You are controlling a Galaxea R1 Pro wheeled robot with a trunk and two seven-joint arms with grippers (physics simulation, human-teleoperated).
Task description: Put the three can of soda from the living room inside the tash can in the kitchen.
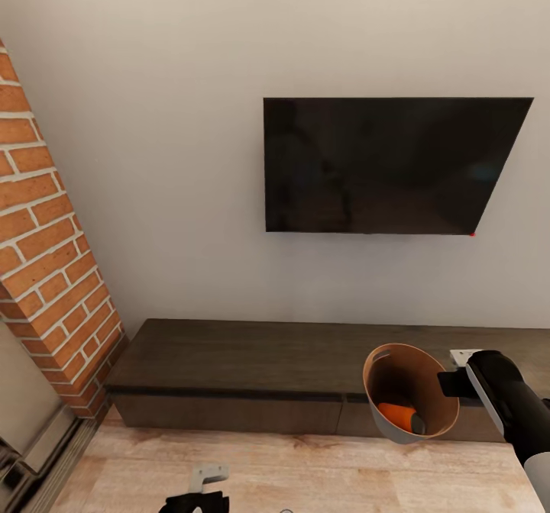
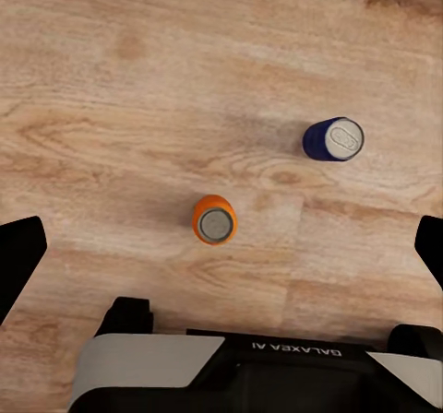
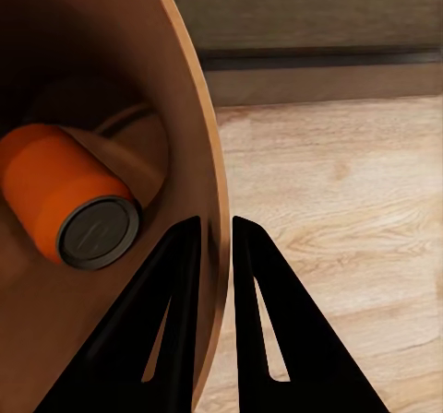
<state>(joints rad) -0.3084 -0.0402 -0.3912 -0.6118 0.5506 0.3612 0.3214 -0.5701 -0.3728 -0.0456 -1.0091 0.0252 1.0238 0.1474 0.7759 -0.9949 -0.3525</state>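
Note:
My right gripper is shut on the rim of the tash can, which hangs tilted in front of the low cabinet. In the right wrist view the fingers pinch the tan wall, one inside and one outside. An orange can of soda lies on its side in the bin, grey top showing. My left gripper hangs open above the wood floor, where a second orange can and a blue can stand upright. The orange one sits roughly between the spread fingers, far below them.
A long dark-wood cabinet runs along the wall under a black TV. The red brickwork rises at the left. A small white part of my right gripper shows in front of the cabinet. My own base sits close to the floor cans.

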